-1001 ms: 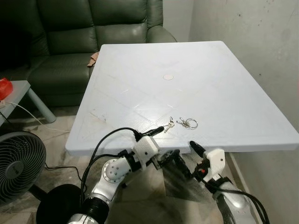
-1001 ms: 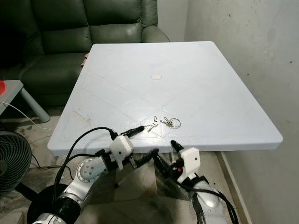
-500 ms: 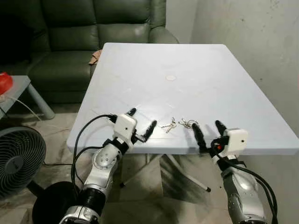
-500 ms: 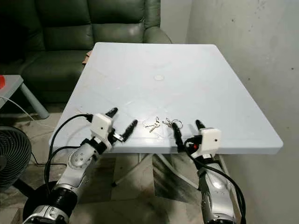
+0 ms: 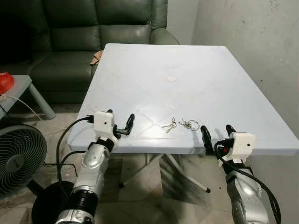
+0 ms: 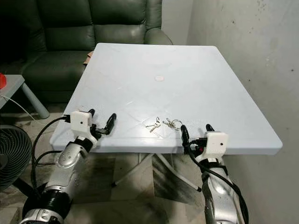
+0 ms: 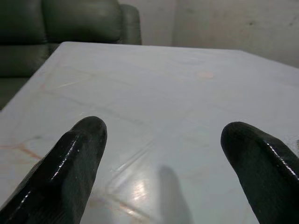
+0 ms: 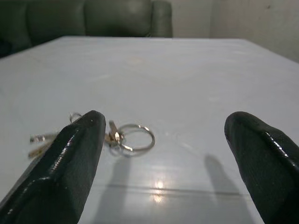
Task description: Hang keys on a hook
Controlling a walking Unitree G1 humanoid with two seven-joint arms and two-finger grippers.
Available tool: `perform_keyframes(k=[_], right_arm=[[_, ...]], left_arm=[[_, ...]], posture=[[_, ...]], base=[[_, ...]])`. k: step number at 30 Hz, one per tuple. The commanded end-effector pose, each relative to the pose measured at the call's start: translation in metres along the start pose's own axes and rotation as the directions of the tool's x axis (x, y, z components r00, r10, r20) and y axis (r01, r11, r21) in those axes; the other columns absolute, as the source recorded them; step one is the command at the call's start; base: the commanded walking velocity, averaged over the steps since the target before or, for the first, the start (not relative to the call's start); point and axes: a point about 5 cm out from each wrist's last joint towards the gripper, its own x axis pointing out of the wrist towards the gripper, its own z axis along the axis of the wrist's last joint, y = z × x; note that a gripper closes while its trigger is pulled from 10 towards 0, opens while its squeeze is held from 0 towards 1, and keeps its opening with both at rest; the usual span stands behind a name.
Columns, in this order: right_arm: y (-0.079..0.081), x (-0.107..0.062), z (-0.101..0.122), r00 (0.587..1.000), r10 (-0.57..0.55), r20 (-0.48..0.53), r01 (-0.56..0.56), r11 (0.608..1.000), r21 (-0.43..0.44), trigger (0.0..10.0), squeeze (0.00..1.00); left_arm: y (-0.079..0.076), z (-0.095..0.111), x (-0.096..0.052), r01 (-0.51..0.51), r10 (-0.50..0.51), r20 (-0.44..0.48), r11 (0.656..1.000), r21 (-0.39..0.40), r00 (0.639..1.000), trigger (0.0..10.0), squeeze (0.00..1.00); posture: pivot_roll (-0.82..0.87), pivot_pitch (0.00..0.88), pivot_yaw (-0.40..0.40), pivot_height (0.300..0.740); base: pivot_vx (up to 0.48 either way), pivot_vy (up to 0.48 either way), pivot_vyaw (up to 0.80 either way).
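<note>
Both grippers' fingers point(image 5: 205, 136) spread at table point(image 5: 154, 60) near edge, keys point(image 5: 180, 124) between.

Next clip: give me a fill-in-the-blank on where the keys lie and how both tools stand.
1. The keys lie on the white ____, near its front edge.
2. The tool nearer the keys is the ____ tool.
3. Both the right tool and the left tool have their fingers ____.
4. Behind the table stands a dark green ____.

Missing words: table; right; open; sofa
</note>
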Motion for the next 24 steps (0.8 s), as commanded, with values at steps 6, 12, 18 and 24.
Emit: perform_keyframes(k=[6,12,18,24], right_arm=[[-0.006,0.0,0.007,1.0,0.001,0.0,-0.001,0.999,-0.043,10.0,0.0],[0.005,-0.009,0.004,0.998,0.056,0.018,-0.055,0.998,-0.035,10.0,0.0],[0.017,-0.018,0.007,0.998,0.062,0.032,-0.062,0.998,0.001,10.0,0.0],[0.022,-0.021,0.009,0.998,0.053,0.045,-0.054,0.999,0.01,10.0,0.0]], left_arm=[[0.008,0.008,-0.001,-0.018,0.018,0.015,1.0,0.023,1.0,10.0,0.0],[0.0,0.004,-0.003,0.02,-0.02,0.012,1.0,0.005,1.0,10.0,0.0],[0.004,0.007,-0.01,0.014,-0.013,0.026,1.0,-0.012,1.0,10.0,0.0],[0.007,0.007,-0.015,0.016,-0.015,0.026,0.999,-0.03,1.0,10.0,0.0]], posture=[[-0.03,0.002,-0.01,0.74],[-0.03,0.0,-0.018,0.74],[-0.03,0.0,-0.011,0.74],[-0.04,0.003,-0.005,0.74]], base=[[0.0,0.0,0.0],[0.0,0.0,0.0],[0.0,0.0,0.0],[0.0,0.0,0.0]])
